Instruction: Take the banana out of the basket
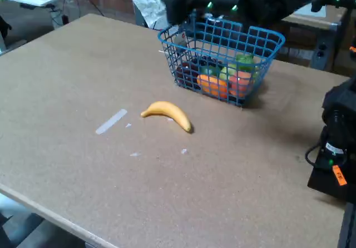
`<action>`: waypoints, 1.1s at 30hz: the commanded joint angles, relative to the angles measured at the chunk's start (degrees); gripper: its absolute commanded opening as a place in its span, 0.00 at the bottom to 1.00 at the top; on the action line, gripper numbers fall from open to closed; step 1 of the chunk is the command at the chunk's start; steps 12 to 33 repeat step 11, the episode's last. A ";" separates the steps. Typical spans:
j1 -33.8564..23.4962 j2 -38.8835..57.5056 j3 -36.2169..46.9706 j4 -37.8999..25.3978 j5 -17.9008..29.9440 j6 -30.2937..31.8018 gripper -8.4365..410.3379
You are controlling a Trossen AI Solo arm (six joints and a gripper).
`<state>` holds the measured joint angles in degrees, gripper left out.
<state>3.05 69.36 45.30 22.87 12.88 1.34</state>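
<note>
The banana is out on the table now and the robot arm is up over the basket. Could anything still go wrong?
A few things might. The arm hangs blurred right above the basket, so it could bump the rim and push the basket along. The fruit inside, such as the orange one, could be jostled. The banana lies loose and curved on the smooth table, so a nudge could slide it.

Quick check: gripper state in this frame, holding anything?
Gripper: cannot be told; it is a dark blur above the basket. The banana lies on the table, not held.

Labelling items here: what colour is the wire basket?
Blue, seen in the fixed view: the basket has blue wire mesh and rim.
</note>
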 commanded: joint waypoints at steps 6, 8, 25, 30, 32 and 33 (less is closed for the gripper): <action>0.04 -11.37 0.02 0.26 -0.02 0.00 0.63; 0.04 -12.92 0.02 0.26 -0.02 0.00 0.63; 0.04 -14.64 0.02 0.26 0.00 -0.02 0.63; 0.04 -14.64 0.02 0.26 0.00 -0.02 0.63; 0.04 -14.64 0.02 0.26 0.00 -0.02 0.63; 0.04 -14.64 0.02 0.26 0.00 -0.02 0.63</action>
